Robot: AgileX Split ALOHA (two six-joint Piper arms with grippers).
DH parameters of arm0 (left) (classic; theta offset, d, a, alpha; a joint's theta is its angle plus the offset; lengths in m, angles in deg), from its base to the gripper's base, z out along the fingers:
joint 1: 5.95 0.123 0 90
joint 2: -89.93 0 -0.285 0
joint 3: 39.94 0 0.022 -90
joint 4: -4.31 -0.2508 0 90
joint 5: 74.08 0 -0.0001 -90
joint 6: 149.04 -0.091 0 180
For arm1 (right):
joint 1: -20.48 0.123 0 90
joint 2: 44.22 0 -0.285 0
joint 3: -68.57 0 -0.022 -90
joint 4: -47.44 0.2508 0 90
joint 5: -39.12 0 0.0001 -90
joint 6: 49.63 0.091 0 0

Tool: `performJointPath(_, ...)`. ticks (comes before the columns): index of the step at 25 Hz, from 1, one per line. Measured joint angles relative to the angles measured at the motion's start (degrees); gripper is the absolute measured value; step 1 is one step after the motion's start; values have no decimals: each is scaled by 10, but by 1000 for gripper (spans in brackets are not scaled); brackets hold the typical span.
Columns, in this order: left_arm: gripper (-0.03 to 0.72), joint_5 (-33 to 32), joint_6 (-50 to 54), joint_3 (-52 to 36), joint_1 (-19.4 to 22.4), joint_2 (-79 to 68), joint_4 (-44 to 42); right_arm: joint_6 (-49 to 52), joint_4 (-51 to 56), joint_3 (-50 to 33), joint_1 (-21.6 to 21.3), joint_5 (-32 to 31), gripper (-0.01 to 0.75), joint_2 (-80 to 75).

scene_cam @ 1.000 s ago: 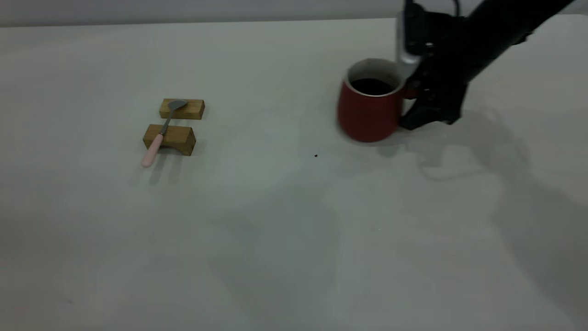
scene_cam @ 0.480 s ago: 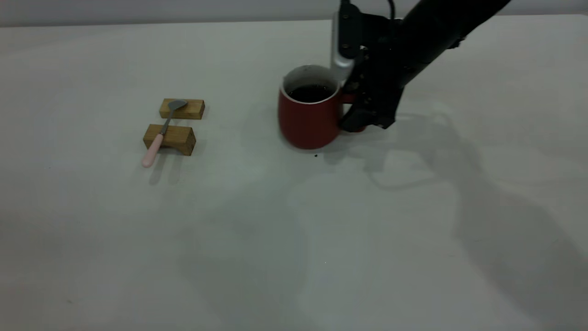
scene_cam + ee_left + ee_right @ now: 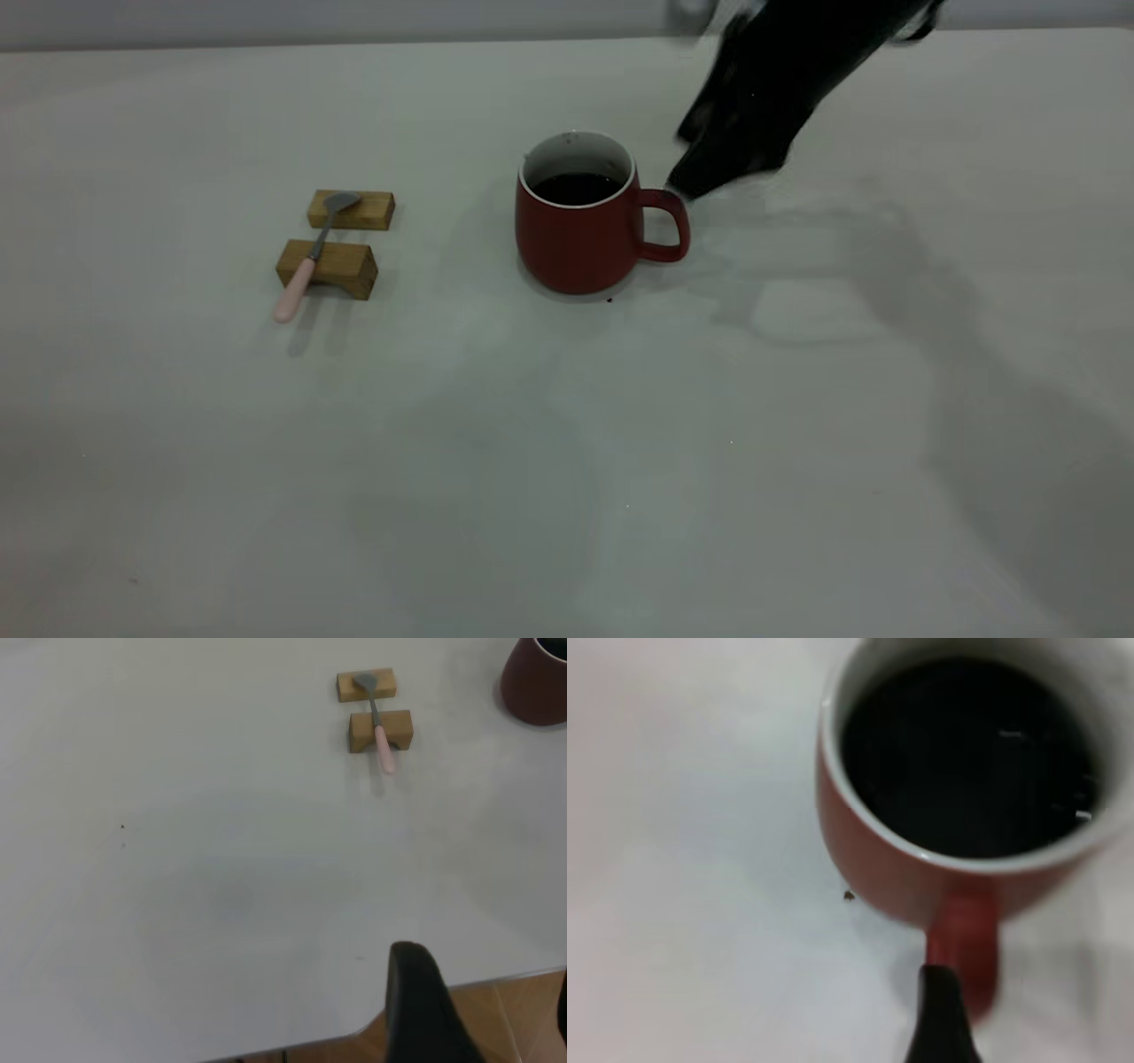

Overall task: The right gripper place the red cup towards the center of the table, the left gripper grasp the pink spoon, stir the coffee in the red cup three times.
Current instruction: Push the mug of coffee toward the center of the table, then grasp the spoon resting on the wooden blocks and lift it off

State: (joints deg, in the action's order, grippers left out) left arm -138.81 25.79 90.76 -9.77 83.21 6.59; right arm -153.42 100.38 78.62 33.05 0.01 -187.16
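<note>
Exterior view: red cup point(image 3: 580, 230) upright mid-table point(image 3: 567, 443).

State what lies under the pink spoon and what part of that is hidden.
The pink spoon lies across two wooden blocks on the table. The strips of block top beneath its bowl and neck are covered.

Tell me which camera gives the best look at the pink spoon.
The exterior view: the pink spoon lies across two wooden blocks, handle overhanging the nearer one, bowl on the farther. The left wrist view shows the same spoon smaller and farther off. The right wrist view shows only the red cup.
</note>
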Motion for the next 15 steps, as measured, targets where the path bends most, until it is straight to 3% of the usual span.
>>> performJointPath(2,448,0,0,0,0,0,0,72,-17,-9,-18,-45,587,33)
performJointPath(8,448,0,0,0,0,0,0,451,-57,-25,-33,-167,587,153)
performJointPath(11,448,0,0,0,0,0,0,641,-132,-35,-33,-213,587,215)
performJointPath(15,448,0,0,0,0,0,0,822,-276,-104,-25,-247,587,306)
